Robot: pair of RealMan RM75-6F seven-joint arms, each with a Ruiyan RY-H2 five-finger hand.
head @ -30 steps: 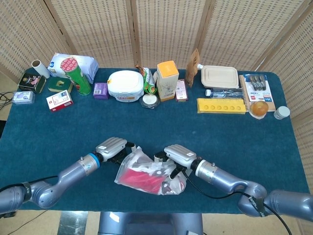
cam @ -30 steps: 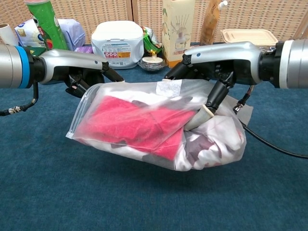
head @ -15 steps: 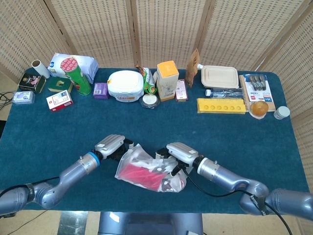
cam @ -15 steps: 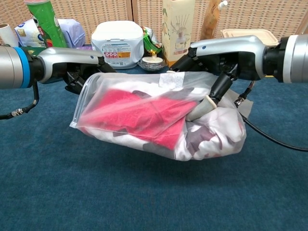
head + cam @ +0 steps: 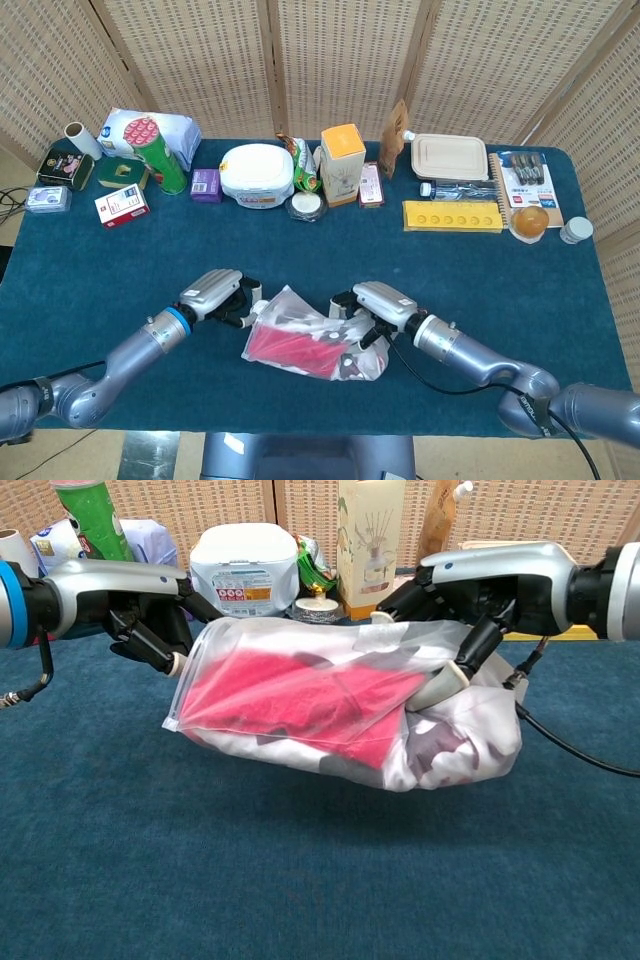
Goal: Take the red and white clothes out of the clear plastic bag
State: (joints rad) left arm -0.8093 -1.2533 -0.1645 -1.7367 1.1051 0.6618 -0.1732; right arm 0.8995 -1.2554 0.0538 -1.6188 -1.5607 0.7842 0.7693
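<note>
Both arms are reaching inward, low over the table. Left hand is beside the end of the clear plastic bag, fingers curled under w/ palm down. Right hand is clutching the opposite end, fingers hooked downward into it.

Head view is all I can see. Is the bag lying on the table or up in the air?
Observer: Up in the air. From the chest view, the bag hangs clear of the table, with a shadow under it.
Child: Where are the white clothes?
Observer: The white clothes are bunched at the right hand end, where a fingertip presses into them.
Child: And the red ones?
Observer: The red clothes fill the end by the left hand.
</note>
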